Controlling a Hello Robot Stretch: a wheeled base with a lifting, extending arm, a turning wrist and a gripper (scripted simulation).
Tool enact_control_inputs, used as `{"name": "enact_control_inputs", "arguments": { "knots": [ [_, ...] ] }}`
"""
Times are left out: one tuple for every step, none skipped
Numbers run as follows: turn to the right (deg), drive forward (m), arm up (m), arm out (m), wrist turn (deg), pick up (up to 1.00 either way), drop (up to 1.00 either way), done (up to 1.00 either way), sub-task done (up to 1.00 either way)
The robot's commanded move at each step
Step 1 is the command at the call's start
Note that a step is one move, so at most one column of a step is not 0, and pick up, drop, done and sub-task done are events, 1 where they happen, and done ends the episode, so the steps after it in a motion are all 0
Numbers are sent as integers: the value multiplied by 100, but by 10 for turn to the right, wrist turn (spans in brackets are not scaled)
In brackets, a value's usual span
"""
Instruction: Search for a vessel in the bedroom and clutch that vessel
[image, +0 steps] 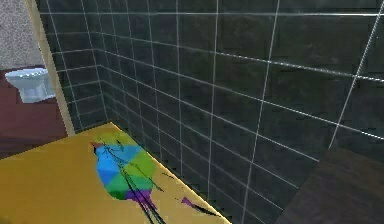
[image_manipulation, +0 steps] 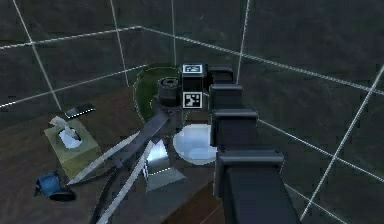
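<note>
You seem at the grasp — tool (image_manipulation: 160, 100) at the green round thing (image_manipulation: 142, 84), hold cannot be told — next, lift clear.

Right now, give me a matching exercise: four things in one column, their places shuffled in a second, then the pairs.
1 toilet
2 tissue box
3 white bowl
4 green round thing

A just left of the arm
B forward view's far left
C arm side view's left, on the dark top
D left of the white squares, farther up

Pairs: 1-B, 2-C, 3-A, 4-D
</note>
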Motion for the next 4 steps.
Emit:
{"name": "enact_control_inputs", "arguments": {
  "knots": [
    [0, 0, 0, 0, 450, 0, 0, 0, 0],
    [0, 0, 0, 0, 450, 0, 0, 0, 0],
    [0, 0, 0, 0, 300, 0, 0, 0, 0],
    [0, 0, 0, 0, 0, 100, 0, 0, 0]
  ]
}}
